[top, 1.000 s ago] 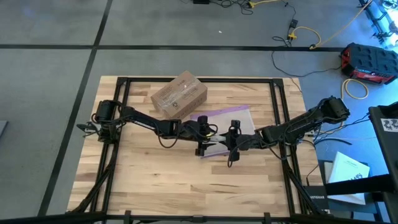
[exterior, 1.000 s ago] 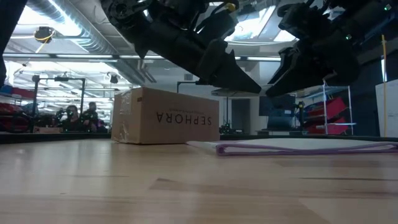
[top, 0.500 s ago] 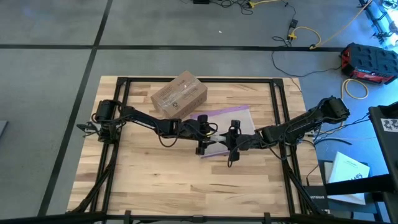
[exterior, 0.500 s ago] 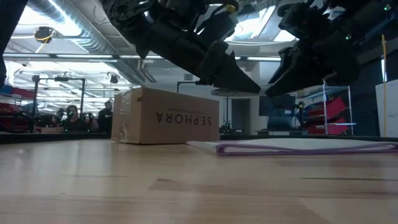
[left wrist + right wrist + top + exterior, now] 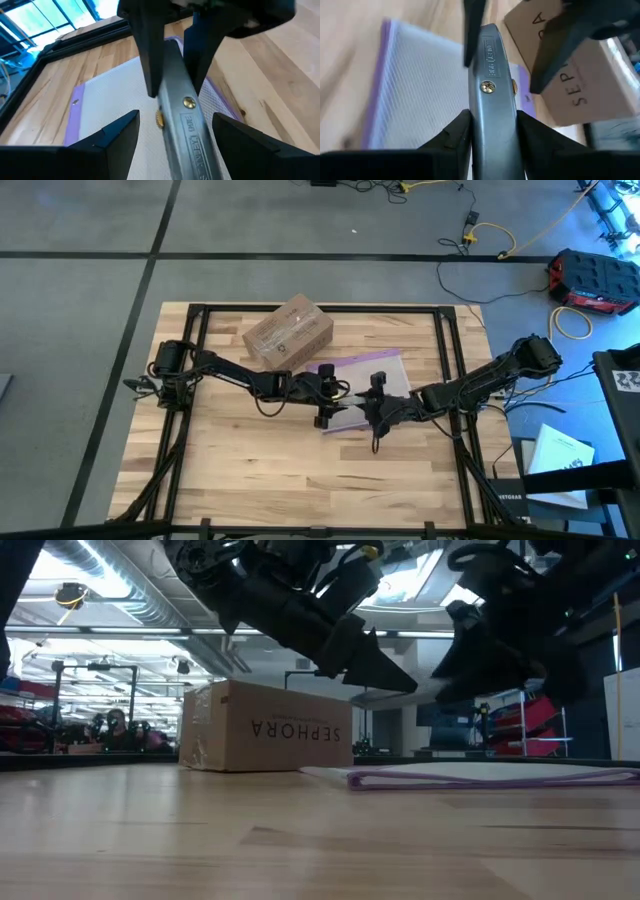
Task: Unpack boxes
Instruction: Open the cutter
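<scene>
Wood-plank table (image 5: 250, 470); box (image 5: 288, 331) at far edge; right tool (image 5: 492, 125) clamps grey knife (image 5: 492, 95); left tool (image 5: 170, 127) apart.

"SEPHORA" upside down on box (image 5: 265, 727)

Robotics lab / industrial workshop floor. Light butcher-block wood surface (image 5: 250, 470) bolted into a black metal frame (image 5: 197, 315) as a fixed test cell. Around that surface: grey concrete floor (image 5: 80, 300) marked off with dark tape lines (image 5: 300, 256), a yellow cable (image 5: 540, 225) and black cables running loose beyond its far edge, and a red-and-black equipment case (image 5: 592, 280) off its far right corner. Low view looks past the surface into an open hall: exposed silver ceiling ducting (image 5: 110, 585), strip lighting, red storage racks (image 5: 535, 720), seated people at benches (image 5: 110, 730) far behind.
</scene>
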`<action>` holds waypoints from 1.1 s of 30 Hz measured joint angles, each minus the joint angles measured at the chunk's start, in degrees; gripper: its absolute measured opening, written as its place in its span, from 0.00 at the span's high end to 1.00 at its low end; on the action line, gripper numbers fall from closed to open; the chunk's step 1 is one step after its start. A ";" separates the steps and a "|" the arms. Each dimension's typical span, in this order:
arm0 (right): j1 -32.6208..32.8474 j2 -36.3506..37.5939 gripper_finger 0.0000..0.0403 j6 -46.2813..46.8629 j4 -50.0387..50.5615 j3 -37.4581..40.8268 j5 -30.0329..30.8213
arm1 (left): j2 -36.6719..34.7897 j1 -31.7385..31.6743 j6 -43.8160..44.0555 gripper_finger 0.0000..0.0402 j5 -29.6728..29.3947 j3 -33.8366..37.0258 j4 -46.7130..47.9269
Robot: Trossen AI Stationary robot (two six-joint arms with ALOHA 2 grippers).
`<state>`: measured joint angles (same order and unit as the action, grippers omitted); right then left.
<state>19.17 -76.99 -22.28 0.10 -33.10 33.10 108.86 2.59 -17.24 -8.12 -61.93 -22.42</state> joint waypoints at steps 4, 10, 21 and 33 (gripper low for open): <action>0.69 0.00 0.72 -9.74 -0.16 0.00 3.91 | 0.00 0.05 0.36 0.41 -0.02 0.00 -0.29; 1.69 -0.17 0.72 -12.29 -0.16 0.00 9.80 | 0.00 0.11 0.31 0.41 -0.16 0.00 -1.29; 1.47 -0.09 0.72 -5.20 -6.81 0.00 11.54 | -0.02 3.44 -17.93 0.41 -13.57 0.00 -8.53; 1.50 3.12 0.72 -8.31 -0.29 -7.00 14.90 | -2.51 6.60 -27.88 0.41 -26.59 -0.71 -13.15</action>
<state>20.67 -73.87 -30.59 -0.19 -40.10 48.00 106.35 9.19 -45.12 -34.71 -62.64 -35.57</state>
